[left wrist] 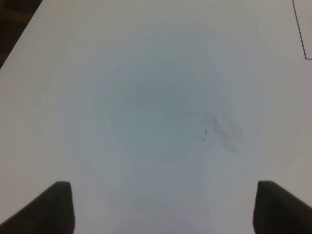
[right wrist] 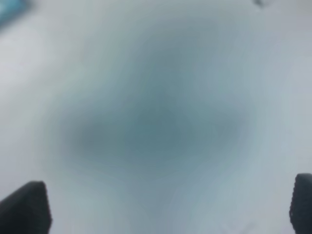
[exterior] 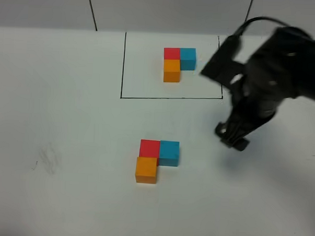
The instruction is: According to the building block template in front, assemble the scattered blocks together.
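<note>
The template [exterior: 178,64], a trio of red, cyan-blue and orange cubes in an L, sits inside a thin black rectangle at the back of the table. In front of it the unframed red cube [exterior: 149,148], cyan-blue cube [exterior: 169,152] and orange cube [exterior: 146,170] touch in the same L shape. My right gripper [exterior: 232,138] hovers to the right of the cyan-blue cube, apart from it, open and empty. In the right wrist view its fingertips [right wrist: 24,207] stand wide apart over bare table. My left gripper [left wrist: 163,207] is open and empty, out of the exterior view.
The white table [exterior: 68,119] carries a faint grey smudge [exterior: 47,160] at the left, also in the left wrist view [left wrist: 222,129]. A corner of the black frame line [left wrist: 300,29] shows there. The table's edge [left wrist: 17,29] lies beside the left gripper.
</note>
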`<state>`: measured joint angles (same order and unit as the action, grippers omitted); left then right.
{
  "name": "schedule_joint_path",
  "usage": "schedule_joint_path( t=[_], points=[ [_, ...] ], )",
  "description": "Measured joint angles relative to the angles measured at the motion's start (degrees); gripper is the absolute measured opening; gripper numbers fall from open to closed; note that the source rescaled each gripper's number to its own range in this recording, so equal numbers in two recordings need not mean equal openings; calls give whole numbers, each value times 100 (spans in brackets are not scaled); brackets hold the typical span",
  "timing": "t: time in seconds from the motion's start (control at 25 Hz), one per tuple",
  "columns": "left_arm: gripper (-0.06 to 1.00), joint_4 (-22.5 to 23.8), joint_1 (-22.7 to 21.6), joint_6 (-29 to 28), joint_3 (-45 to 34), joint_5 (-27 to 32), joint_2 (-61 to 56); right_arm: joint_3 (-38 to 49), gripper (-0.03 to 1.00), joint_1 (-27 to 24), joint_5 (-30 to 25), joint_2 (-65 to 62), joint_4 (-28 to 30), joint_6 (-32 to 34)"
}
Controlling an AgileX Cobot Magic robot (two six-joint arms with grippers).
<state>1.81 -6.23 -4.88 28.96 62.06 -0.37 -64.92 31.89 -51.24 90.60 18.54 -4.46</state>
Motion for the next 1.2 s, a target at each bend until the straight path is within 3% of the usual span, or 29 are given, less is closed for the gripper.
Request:
schedule_joint_path(
  t=[0.12,0.24,0.44,0.56,0.68,0.92,1.2],
  points=[
    [68,0,0,0,0,0,0,368,100,-1083,-7,-1069,489,340],
    [68,0,0,0,0,0,0,435,100,-2216,-349,-1967,930,304],
    [68,0,0,0,0,0,0,481,100,-3317,-929,-3179,1552,-122],
    [68,0,0,0,0,0,0,492,100,-3423,-1344,-4027,1380,-125],
    [68,0,0,0,0,0,0,736,100,-3423,-1648,-4992,774,-62],
    [68,0,0,0,0,0,0,2010,100,-3423,-1256,-7102,-465,-55],
    [68,0,0,-6,0,0,0,3335,100,-3423,-938,-8591,-962,132]
  ],
)
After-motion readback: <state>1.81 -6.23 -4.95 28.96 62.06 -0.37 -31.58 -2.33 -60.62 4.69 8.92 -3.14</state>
